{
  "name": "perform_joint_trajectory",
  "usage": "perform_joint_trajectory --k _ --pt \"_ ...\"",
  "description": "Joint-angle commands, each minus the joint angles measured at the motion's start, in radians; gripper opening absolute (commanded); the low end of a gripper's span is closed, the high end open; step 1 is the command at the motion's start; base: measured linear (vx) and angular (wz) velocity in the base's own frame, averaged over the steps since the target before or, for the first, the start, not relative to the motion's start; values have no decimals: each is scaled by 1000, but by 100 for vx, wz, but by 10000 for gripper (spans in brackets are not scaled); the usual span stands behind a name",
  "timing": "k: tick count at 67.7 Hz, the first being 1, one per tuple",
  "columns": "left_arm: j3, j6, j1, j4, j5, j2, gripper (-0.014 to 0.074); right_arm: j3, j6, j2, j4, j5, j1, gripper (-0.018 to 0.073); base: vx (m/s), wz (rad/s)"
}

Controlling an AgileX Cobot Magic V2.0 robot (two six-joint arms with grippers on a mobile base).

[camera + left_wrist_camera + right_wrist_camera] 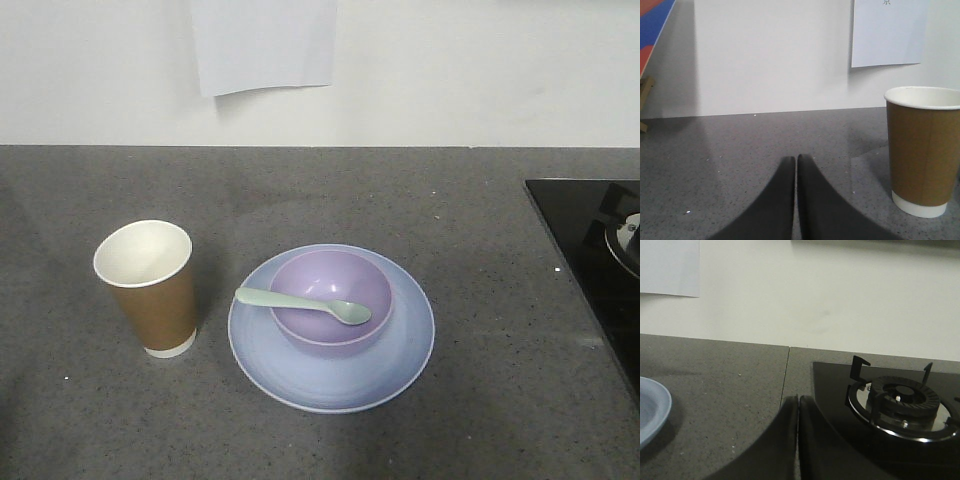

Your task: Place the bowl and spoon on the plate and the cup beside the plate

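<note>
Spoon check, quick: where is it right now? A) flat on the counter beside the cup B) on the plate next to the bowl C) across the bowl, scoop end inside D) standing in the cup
C: the spoon lies across the bowl, handle over its left rim and scoop end inside, with the bowl sitting on the plate.

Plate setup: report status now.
Left gripper shut, empty; right gripper likewise. Bowl on plate, spoon across bowl, cup beside. Nothing obstructing.

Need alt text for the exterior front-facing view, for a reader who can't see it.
A purple bowl sits on a pale blue plate, with a mint-green spoon lying across the bowl's rim. A brown paper cup stands upright just left of the plate on a grey countertop; a black stovetop edges in at right.
</note>
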Motion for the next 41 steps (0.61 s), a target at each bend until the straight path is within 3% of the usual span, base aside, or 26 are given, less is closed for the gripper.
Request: perform_joint_trajectory --k 1,21,41 --pt "-24 0 0 -7 -73 -8 -7 36 -7 -56 0 -89 -8 -1 0 0" --pt "-24 0 0 -7 -73 -8 -7 138 -3 -154 5 -122 52 -1 0 0" --pt "-24 0 0 -7 -73 -8 -7 171 -4 -151 24 -136 51 -1 0 0"
